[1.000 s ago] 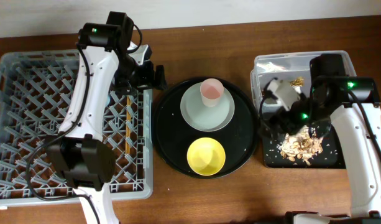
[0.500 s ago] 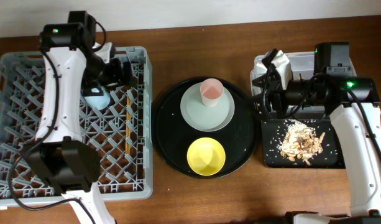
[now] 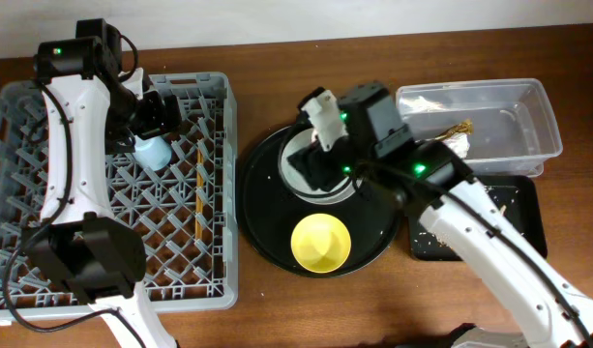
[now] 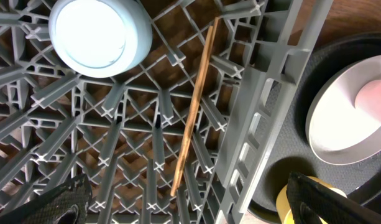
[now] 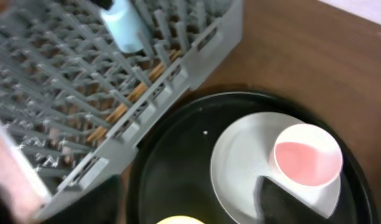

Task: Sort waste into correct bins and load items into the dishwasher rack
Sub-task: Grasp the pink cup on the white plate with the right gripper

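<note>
My left gripper [image 3: 162,109] [image 4: 184,208] is open and empty above the grey dishwasher rack [image 3: 44,242] [image 4: 265,93]. The blue cup [image 3: 153,152] [image 4: 100,37] sits upside down in the rack, with the chopsticks [image 3: 199,188] [image 4: 193,112] lying to its right. My right gripper [image 3: 313,164] [image 5: 190,205] is open and empty over the pale plate [image 5: 246,162] [image 4: 339,124]. The pink cup [image 5: 305,162] [image 4: 373,99] stands on that plate; my arm hides it from overhead. The yellow bowl [image 3: 321,242] sits in front of the plate.
Plate and bowl rest on a large round black tray [image 3: 267,227]. The clear tub [image 3: 514,121] at the right holds a gold wrapper [image 3: 459,127] and a white napkin [image 3: 454,145]. The shallow black tray [image 3: 523,208] with scraps lies partly under my right arm.
My right arm swung left from the bins to over the round tray. My left gripper moved left over the rack and has come nearer to the blue cup, which stays in the rack.
</note>
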`<action>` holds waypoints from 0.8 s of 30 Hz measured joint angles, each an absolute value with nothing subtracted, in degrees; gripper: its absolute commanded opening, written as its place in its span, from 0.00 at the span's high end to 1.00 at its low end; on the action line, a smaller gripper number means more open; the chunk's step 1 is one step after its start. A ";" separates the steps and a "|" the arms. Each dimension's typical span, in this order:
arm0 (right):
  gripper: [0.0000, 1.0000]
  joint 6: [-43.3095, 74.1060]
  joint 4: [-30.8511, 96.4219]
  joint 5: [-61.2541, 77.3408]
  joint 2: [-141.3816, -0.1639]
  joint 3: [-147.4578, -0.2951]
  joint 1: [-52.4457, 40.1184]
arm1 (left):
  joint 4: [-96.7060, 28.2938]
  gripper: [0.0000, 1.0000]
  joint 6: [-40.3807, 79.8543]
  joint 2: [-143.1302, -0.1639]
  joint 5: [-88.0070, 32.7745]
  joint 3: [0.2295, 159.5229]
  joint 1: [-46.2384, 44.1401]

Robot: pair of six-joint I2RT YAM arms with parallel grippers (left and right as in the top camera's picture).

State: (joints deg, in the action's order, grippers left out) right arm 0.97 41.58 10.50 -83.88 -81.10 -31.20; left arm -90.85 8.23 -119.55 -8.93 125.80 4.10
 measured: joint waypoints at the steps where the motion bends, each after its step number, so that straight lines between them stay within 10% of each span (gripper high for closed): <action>1: 0.44 1.89 41.56 8.19 -84.16 -81.10 -31.62 | -90.85 0.01 8.23 -119.55 -8.93 125.80 4.10; 3: 0.16 5.13 41.43 0.23 -86.02 -81.10 -32.25 | -90.85 0.01 8.25 -119.55 -8.93 125.80 4.10; 11: 0.48 7.97 40.23 -10.07 -102.87 -81.08 -32.32 | -90.85 0.01 8.43 -119.55 -8.93 125.80 4.10; 24: 0.51 3.70 35.51 -11.33 -106.37 -81.08 -32.32 | -90.85 0.01 8.45 -119.55 -8.93 125.80 4.10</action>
